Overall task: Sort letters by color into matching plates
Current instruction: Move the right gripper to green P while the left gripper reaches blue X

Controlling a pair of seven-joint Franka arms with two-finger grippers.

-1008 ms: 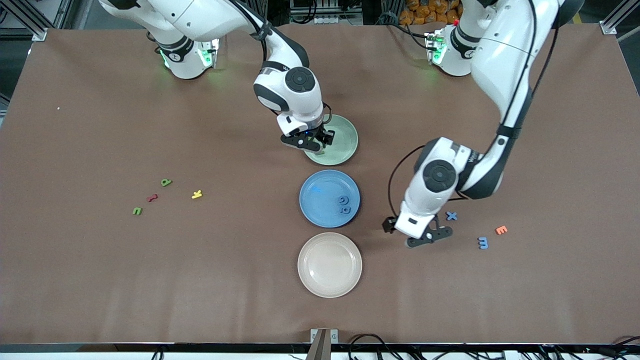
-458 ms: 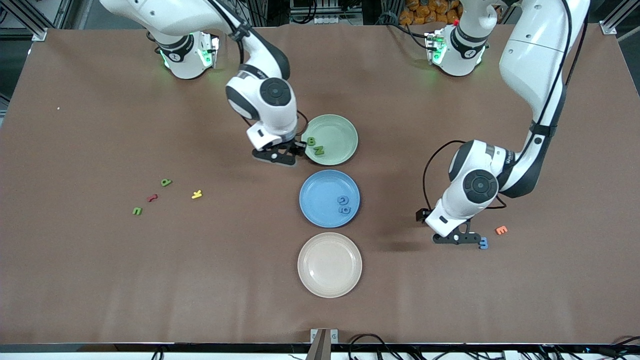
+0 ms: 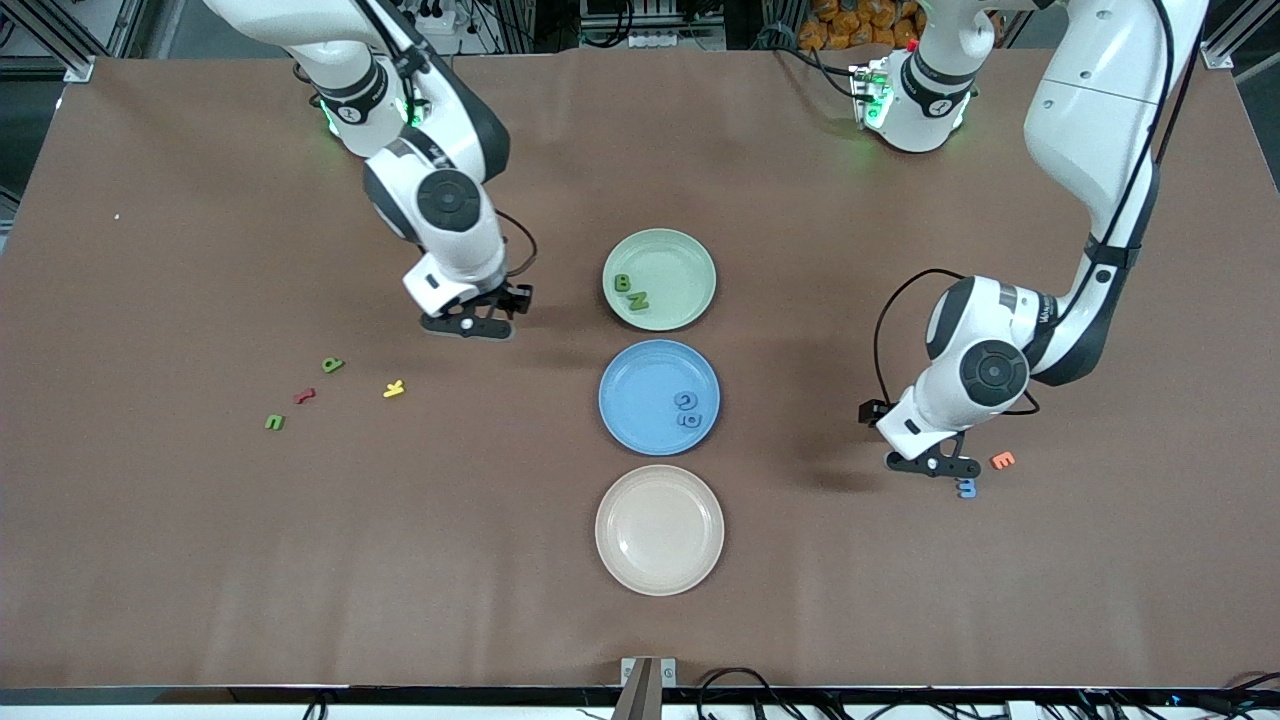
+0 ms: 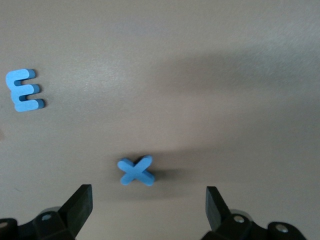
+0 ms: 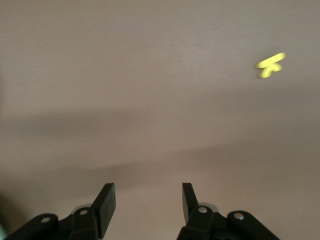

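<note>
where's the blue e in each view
Front view: blue E lies on the table at the left gripper, beside the orange E.
Left wrist view: blue E lies apart from the blue X.
Right wrist view: not in it.
Shared landmark: the open left gripper.

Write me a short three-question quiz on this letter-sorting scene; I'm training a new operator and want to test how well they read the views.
1. True or false: the beige plate holds two letters.
2. Multiple choice: the left gripper is open over which piece? A) blue X B) orange E C) yellow letter
3. Fill in: the two green letters already sorted lie in the pale ____ plate.

Key: 1 false, it holds nothing; 2 A; 3 green. Note: the right gripper is open and holds nothing, over bare table between the pale green plate and the loose letters at the right arm's end.
</note>
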